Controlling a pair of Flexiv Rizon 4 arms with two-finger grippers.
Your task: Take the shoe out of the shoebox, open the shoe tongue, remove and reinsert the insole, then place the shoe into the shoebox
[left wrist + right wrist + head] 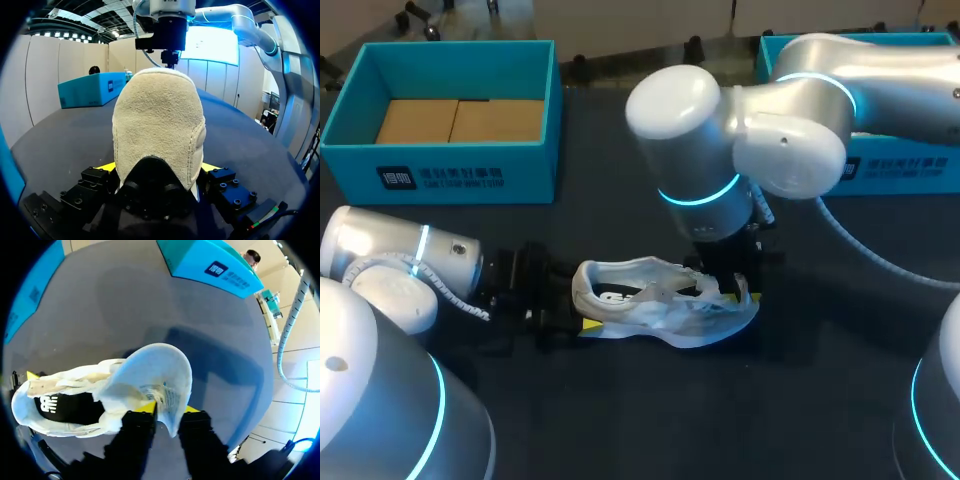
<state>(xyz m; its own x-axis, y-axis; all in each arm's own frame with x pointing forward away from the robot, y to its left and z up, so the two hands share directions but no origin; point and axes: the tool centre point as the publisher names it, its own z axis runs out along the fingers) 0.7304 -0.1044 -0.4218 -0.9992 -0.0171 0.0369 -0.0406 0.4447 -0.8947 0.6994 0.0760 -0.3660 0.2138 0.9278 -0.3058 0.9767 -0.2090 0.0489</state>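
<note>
Two shoeboxes stand behind (well apart); left gripper clamps the shoe, right gripper is at its tongue.

Robotics lab, 2 robot arms, dark table

the right arm hides its jaws from above; the tongue covers the front of the shoe.

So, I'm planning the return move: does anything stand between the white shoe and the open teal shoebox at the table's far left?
Nothing visible does. The white mesh shoe lies on the dark table, heel gripped by the left end effector, and only tabletop shows between it and the open teal cardboard shoebox.
</note>
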